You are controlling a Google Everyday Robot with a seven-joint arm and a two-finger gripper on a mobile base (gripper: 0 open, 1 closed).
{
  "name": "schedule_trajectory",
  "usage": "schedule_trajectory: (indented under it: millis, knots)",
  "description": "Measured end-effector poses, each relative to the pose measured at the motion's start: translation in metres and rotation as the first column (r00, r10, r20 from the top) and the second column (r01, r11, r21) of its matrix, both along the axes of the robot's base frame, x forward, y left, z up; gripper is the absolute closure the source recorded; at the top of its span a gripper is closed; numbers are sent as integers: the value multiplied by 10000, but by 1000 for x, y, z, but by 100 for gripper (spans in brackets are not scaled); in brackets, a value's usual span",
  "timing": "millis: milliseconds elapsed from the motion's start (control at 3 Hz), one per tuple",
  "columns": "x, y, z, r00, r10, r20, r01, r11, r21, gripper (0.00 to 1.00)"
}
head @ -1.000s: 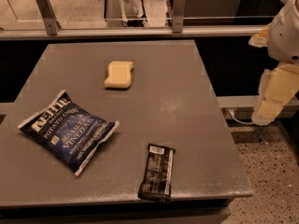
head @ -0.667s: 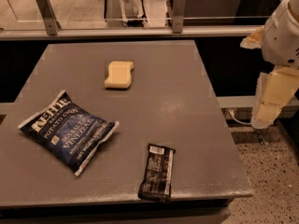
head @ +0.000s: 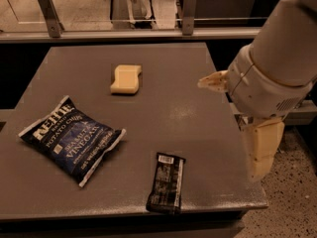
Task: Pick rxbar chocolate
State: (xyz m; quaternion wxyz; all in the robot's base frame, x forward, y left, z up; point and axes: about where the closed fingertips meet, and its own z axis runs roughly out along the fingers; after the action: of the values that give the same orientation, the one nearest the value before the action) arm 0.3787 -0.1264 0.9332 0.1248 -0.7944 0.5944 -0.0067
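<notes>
The rxbar chocolate (head: 166, 183) is a flat, narrow black wrapper with white print. It lies on the grey table (head: 173, 108) near the front edge, right of centre, with its white label patch at the far end. My gripper (head: 229, 129) hangs over the table's right edge, up and to the right of the bar and well apart from it. Its two cream fingers are spread: one finger (head: 213, 81) points left over the table, the other (head: 262, 150) points down past the edge. It holds nothing.
A dark-blue Kettle chip bag (head: 72, 139) lies at the front left. A pale yellow sponge-like block (head: 126, 79) lies at the back centre. A railing with metal posts (head: 188, 4) runs behind the table. Speckled floor (head: 292, 202) shows at the right.
The arm has swung left and toward the camera. It now reaches over the table's right edge and looks larger. The bar, bag and block have not moved.
</notes>
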Motion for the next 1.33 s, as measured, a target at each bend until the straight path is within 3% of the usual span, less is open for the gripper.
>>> schedule_trajectory:
  millis: [333, 667, 1000, 1333]
  knots:
    - [-29, 29, -13, 9760, 2160, -265, -2153, 9762, 268, 0]
    - [-29, 32, -10, 9555, 2951, 43, -2951, 9553, 149, 0]
    - [-28, 32, -9, 9554, 2951, 55, -2952, 9553, 147, 0]
    - [-27, 52, -16, 9178, 3955, 355, -3969, 9163, 527, 0]
